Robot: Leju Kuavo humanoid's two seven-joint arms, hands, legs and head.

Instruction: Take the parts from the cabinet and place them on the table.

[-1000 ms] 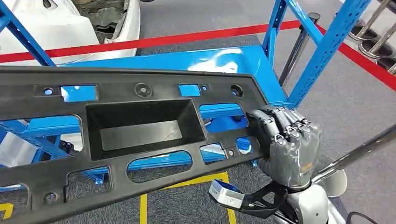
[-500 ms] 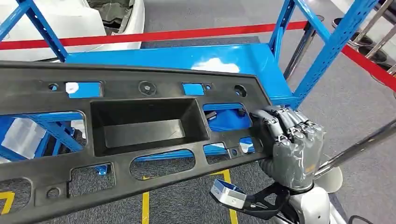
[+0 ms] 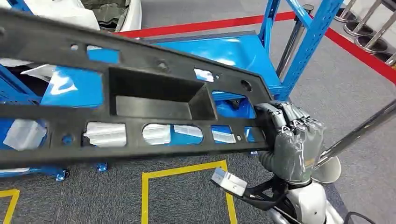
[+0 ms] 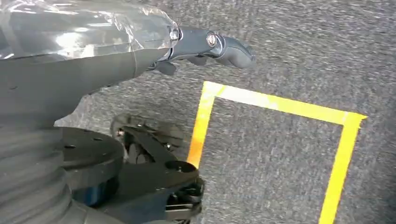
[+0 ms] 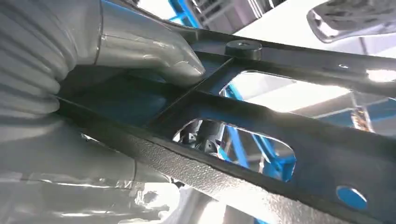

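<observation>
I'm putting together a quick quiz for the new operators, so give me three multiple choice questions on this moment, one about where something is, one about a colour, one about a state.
1. Where does the right hand grip the black panel?
A. at its right end
B. in the middle recess
C. on its far left end

2. What colour is the tape marking a square on the carpet?
A. white
B. yellow
C. green

3. How is the panel carried?
A. lying flat on the blue rack
B. resting on the floor
C. held up in the air above the carpet

Answers:
1. A, the fingers wrap the panel's right edge.
2. B, yellow lines show below the panel.
3. C, carpet and rack are visible through its openings.
</observation>
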